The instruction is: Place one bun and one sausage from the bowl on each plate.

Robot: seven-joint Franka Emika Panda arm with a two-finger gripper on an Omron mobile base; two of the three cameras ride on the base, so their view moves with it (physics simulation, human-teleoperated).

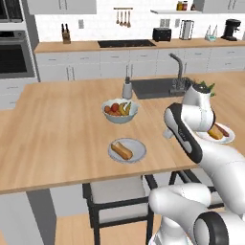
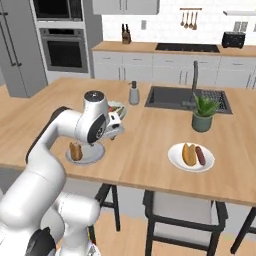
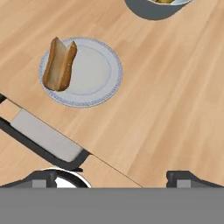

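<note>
Hovering over the table (image 1: pixel 57 124) with the pincer (image 3: pixel 111 177) released, nothing between its tips.

Left base view: near plate (image 1: pixel 127 150) sits just toward the robot from the grey fruit bowl (image 1: pixel 119 111); a bun (image 1: pixel 121 150) lies on it, long axis diagonal. Far plate (image 1: pixel 217 134), well right of the fruit bowl and partly behind the arm, carries a bun and a sausage (image 1: pixel 221 129).

Right base view: far plate (image 2: pixel 191 156) is well right of the fruit bowl, with bun (image 2: pixel 188 154) and sausage (image 2: pixel 200 155) side by side, touching. That one looks done. Near plate (image 2: pixel 85 153) sits under the wrist, bun (image 2: pixel 75 150) on its left part.

Hand view: near plate (image 3: pixel 81 72) lies up and left of the pincer tips, fruit bowl rim up and right of it. Bun (image 3: pixel 60 64) sits on the plate's left side, long axis near vertical in this view. Right half of the plate is bare.

My read: near plate needs a sausage. I cannot tell where the brown bowl is.
</note>
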